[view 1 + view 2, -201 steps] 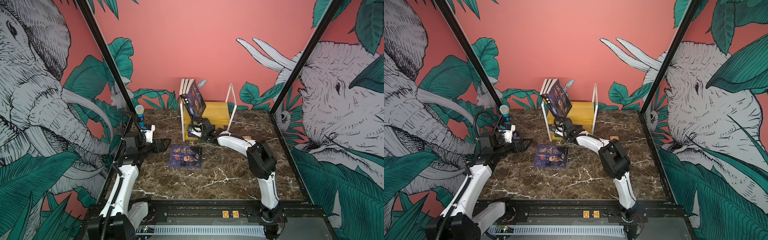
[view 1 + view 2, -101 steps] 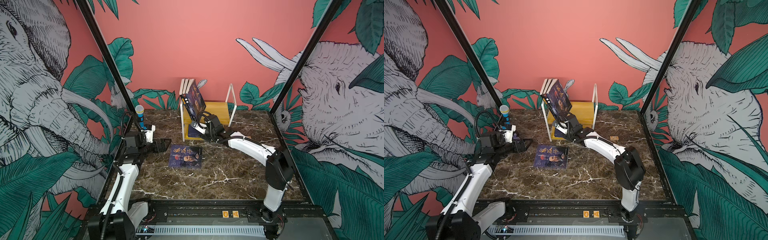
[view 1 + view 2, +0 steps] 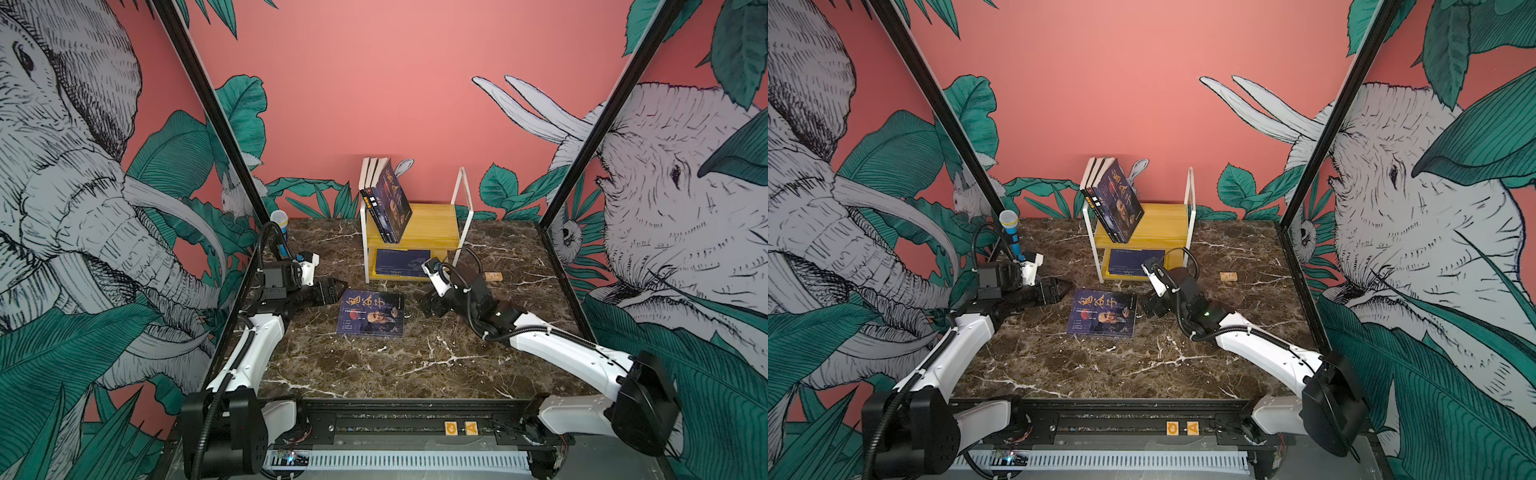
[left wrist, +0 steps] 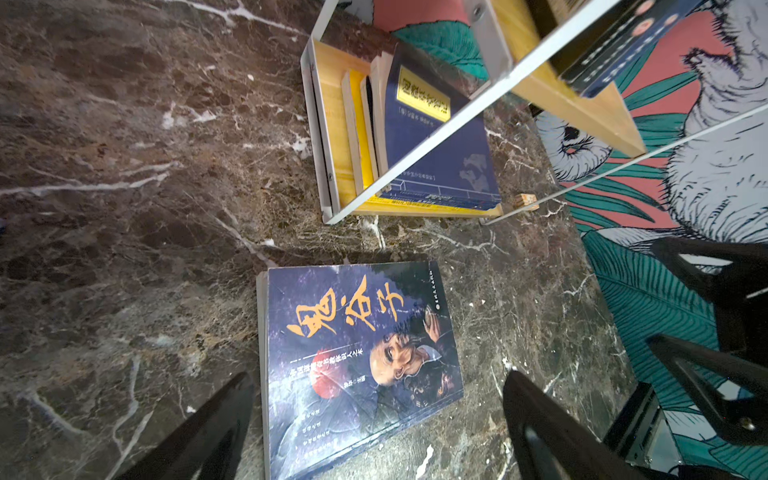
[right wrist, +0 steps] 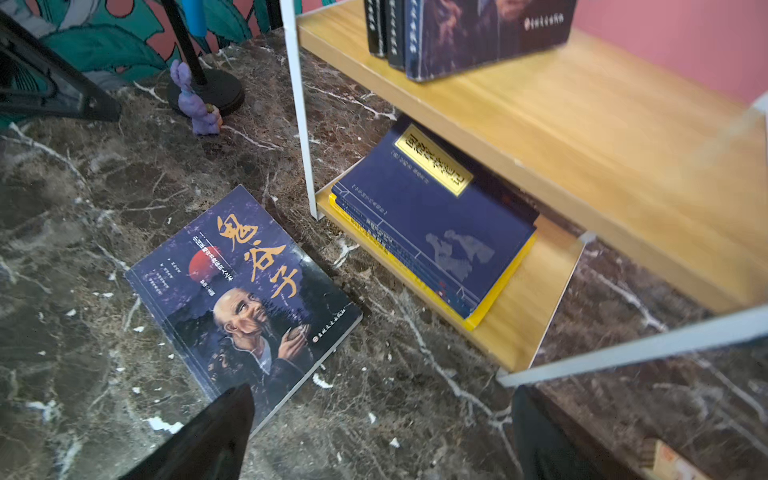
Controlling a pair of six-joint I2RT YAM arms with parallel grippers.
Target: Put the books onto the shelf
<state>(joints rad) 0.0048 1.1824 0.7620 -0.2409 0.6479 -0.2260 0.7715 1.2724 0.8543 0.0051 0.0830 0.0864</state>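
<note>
- Loose book (image 3: 371, 313): navy paperback with gold calligraphy and a portrait. It lies flat, cover up, on the marble table (image 3: 374, 374), just in front of the shelf (image 3: 432, 226) and between the two grippers.
- Handling, my read: thin, light, floppy. The cover looks glossy, so probably slick. It sits flush on a hard top, so no finger gap underneath.
- Where to grab, my read: lever or slide one long edge up first, then pinch across the thickness mid-edge. A corner-only grip would likely let it droop and twist.
- Left gripper (image 3: 332, 291): jaws spread wide, empty, low beside the book's left edge. No contact visible.
- Right gripper (image 3: 428, 306): jaws spread wide, empty, just right of the book, in front of the lower tier.
- Top tier: three leaning books (image 3: 388, 199) tilt against the left frame end, with the portrait twin in front. The rest of the board is bare, so there is room.
- Lower tier: flat stack, with the navy yellow-label book (image 5: 432, 224) on top and a yellow-covered book (image 5: 500, 289) at the bottom.
- Risk: bump the leaners during insertion and they could slide down.
</note>
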